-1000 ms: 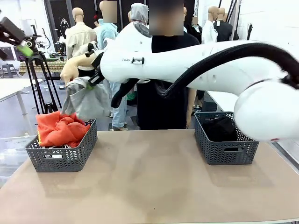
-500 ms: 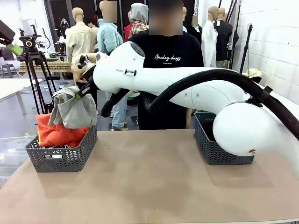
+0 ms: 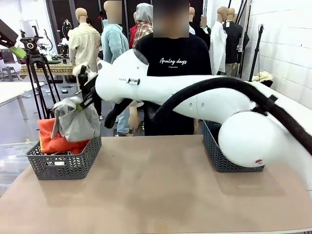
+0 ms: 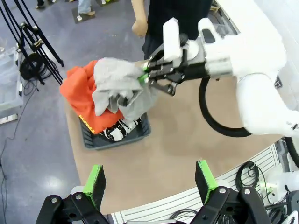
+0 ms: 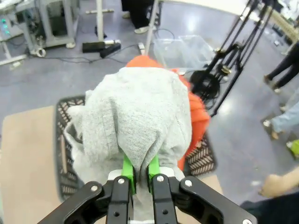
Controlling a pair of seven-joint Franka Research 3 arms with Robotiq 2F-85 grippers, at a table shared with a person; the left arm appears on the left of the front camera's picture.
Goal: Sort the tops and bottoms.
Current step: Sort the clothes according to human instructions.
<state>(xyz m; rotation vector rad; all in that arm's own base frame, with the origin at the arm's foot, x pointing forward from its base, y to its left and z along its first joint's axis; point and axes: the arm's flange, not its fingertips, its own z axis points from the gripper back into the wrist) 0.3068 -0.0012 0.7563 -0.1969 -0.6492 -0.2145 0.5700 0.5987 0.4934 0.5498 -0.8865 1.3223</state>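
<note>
The light grey top [image 3: 78, 122] hangs bunched from the right claw [image 3: 80, 103], which is clamped on a fold of its fabric; in the right wrist view the green pads [image 5: 127, 169] pinch the cloth tight. The garment dangles over the left basket [image 3: 66, 161], its lower edge reaching down to the rim and draping onto the orange top [image 3: 51, 139] that is heaped inside. In the left wrist view a white T-shirt with black print [image 4: 119, 132] lies under the orange top in that same dark grey basket.

The right arm [image 3: 195, 97] reaches from the right side across the middle of the bench [image 3: 156, 195] to the left basket. A second dark grey basket [image 3: 217, 156] stands on the bench at the right, mostly hidden behind the arm, so its contents cannot be told.

The left claw [image 4: 149, 179] hangs high above the near left of the bench, its jaws spread wide and holding nothing.

A person in a black T-shirt [image 3: 173, 68] with white lettering stands at the far side of the bench.
</note>
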